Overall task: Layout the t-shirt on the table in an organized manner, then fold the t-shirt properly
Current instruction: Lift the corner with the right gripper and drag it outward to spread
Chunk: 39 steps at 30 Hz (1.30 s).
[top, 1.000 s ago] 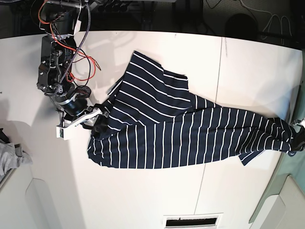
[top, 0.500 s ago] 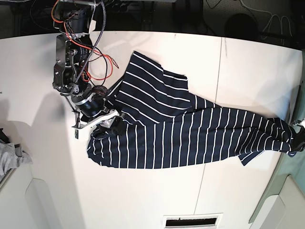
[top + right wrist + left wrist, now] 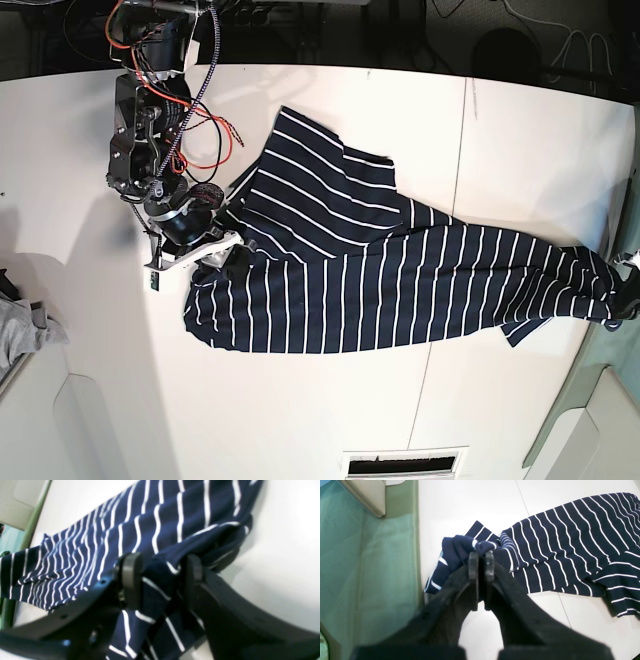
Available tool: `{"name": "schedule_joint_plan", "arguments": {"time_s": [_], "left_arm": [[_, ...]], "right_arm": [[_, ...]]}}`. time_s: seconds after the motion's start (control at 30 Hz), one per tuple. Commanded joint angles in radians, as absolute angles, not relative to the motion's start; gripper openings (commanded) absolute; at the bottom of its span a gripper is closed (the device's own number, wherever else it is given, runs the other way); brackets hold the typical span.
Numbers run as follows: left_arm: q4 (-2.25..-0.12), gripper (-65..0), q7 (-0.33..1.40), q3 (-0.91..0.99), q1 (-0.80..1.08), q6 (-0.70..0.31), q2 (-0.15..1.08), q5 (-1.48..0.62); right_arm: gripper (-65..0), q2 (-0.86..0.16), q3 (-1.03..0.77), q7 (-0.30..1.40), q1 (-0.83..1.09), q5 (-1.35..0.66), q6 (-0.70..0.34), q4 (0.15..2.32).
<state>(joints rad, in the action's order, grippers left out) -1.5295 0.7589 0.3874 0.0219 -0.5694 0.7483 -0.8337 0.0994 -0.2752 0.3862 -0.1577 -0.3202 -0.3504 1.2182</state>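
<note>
The t-shirt (image 3: 400, 280) is stretched across the table (image 3: 300, 420), one end pinched in the closed left gripper (image 3: 480, 555), the other bunched between the part-open right gripper (image 3: 160, 577).

light: bright, even | glare: white table (image 3: 520, 150) washed out | blur: right wrist view soft, jaws unfocused
</note>
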Motion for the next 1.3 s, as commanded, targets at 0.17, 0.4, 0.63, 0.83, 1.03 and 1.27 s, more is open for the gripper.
{"name": "schedule_joint_plan", "arguments": {"time_s": [0.17,0.4,0.63,0.83,1.03,1.27], "left_arm": [[-1.543,-65.0,0.734,0.398,0.006,-0.574,0.776,-0.850],[-1.543,-65.0,0.680,0.398,0.002,-0.573,0.782,-0.849],[-1.542,-65.0,0.647,0.388,-0.171,-0.568,0.793,-0.845],[-1.540,-65.0,0.647,0.330,-0.401,-0.559,0.856,-0.830],[-1.541,-65.0,0.682,0.327,-0.509,-0.506,0.951,-0.836],[-1.541,-65.0,0.768,0.327,-0.458,-0.514,0.967,-0.876]], "right_arm": [[-55.6,0.102,-0.245,0.364,-0.177,-0.289,-0.381,1.237],[-65.0,0.089,-0.226,0.307,-0.206,-0.246,-0.405,1.237],[-65.0,-0.006,-0.226,0.311,-0.418,-0.247,-0.427,1.238],[-65.0,-0.122,-0.226,0.418,-0.689,-0.282,-0.480,1.238],[-65.0,-0.212,-0.226,0.558,-0.828,-0.436,-0.523,1.240],[-65.0,-0.218,-0.232,0.657,-0.741,-0.592,-0.553,1.271]]}}
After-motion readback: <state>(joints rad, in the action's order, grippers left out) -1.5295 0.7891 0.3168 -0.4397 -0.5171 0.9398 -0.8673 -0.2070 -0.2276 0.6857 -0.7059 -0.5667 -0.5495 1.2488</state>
